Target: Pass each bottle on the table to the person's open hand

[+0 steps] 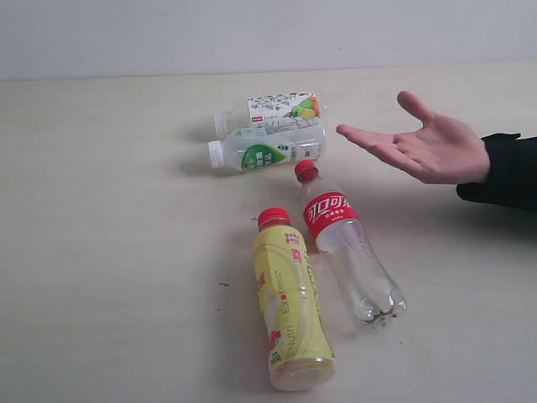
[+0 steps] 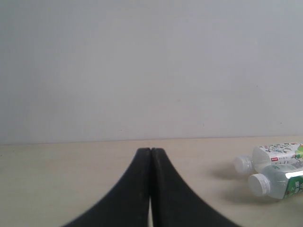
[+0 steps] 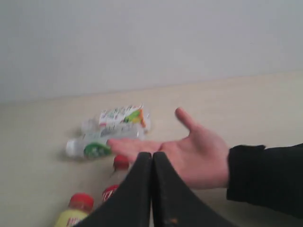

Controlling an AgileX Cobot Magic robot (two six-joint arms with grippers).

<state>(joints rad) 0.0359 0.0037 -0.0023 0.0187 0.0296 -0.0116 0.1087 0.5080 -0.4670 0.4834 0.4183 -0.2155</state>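
Four bottles lie on the cream table (image 1: 109,252). The opaque yellow bottle with red cap (image 1: 289,302) lies nearest the front, beside the clear bottle with red cap and label (image 1: 348,248). Behind them lie the green-white label bottle (image 1: 267,148) and the fruit-print label bottle (image 1: 273,109), touching side by side. An open hand (image 1: 424,144) hovers palm up at the right. Neither gripper appears in the exterior view. My left gripper (image 2: 150,150) is shut and empty, with two bottles (image 2: 277,172) off to its side. My right gripper (image 3: 152,154) is shut and empty, the hand (image 3: 199,153) just beyond it.
A black sleeve (image 1: 508,172) reaches in from the right edge. A pale grey wall (image 1: 268,34) rises behind the table's far edge. A few tiny dark specks (image 1: 223,285) mark the tabletop left of the yellow bottle.
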